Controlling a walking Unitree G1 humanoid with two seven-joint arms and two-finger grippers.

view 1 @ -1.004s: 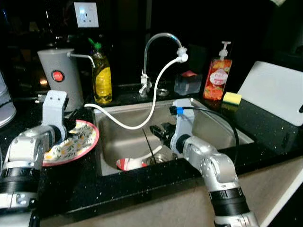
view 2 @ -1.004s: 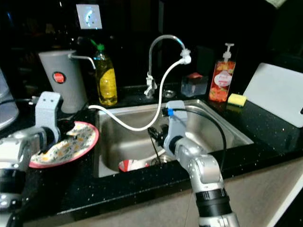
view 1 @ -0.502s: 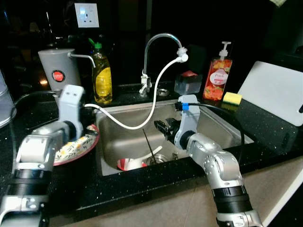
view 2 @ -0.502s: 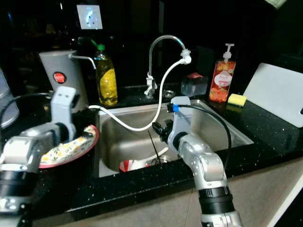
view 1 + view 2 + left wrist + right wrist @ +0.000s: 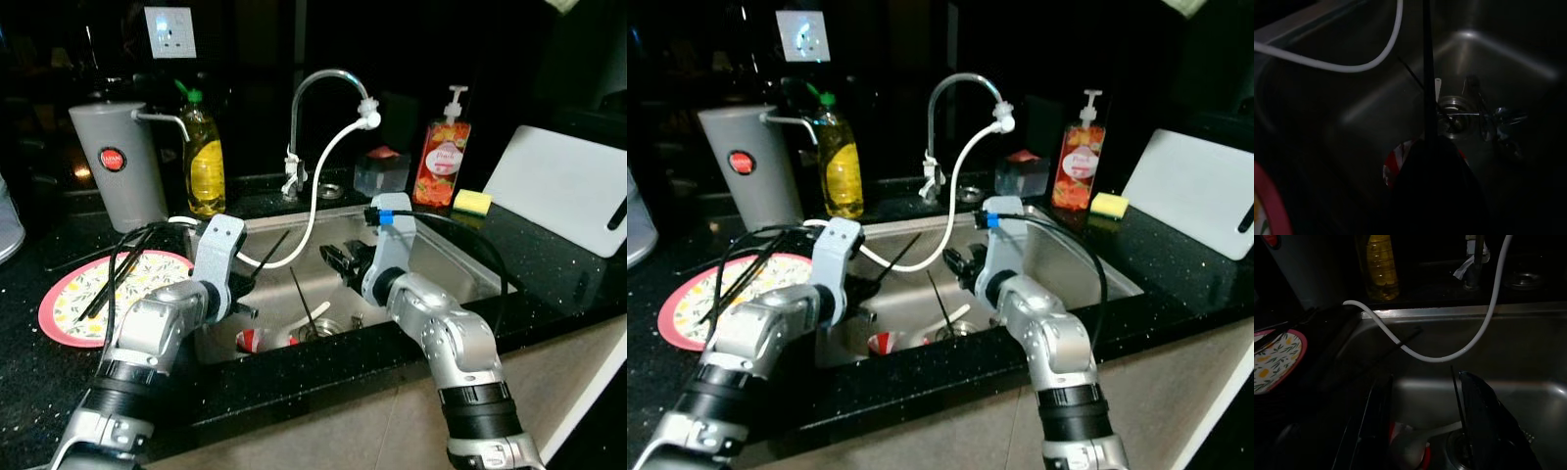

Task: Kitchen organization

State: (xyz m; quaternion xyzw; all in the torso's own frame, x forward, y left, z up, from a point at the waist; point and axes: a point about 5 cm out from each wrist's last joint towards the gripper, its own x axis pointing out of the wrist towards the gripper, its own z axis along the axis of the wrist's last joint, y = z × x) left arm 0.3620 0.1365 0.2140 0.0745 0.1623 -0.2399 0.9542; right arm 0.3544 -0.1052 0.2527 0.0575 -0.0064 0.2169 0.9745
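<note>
Left eye view | left gripper (image 5: 257,284) clamps thin black chopstick (image 5: 273,250) over steel sink (image 5: 460,257) left side | right gripper (image 5: 336,258) spread apart, empty, mid-sink | chopstick light, stiff, slippery: pinch mid-shaft | floral pink-rimmed plate (image 5: 69,308) left counter

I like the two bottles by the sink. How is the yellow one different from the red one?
The yellow bottle has a green cap; the red bottle has a white pump on top. The yellow bottle stands left of the tap, beside the grey jug; the red bottle stands right of it, next to a yellow sponge. Both stand upright on the black counter behind the sink.
</note>
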